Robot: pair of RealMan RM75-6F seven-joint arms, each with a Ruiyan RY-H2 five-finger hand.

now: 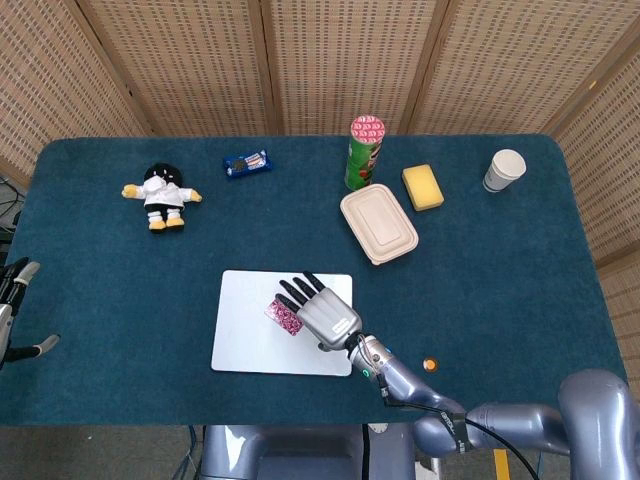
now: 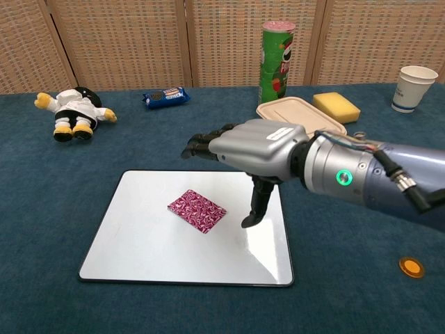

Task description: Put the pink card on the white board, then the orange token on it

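Pink card mid white board

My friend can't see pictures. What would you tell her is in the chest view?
A small pink patterned card lies flat on a white rectangular board on a blue table, and the robot's grey right hand hovers just above it with fingers spread, holding nothing. A little orange round token waits on the table at the right.
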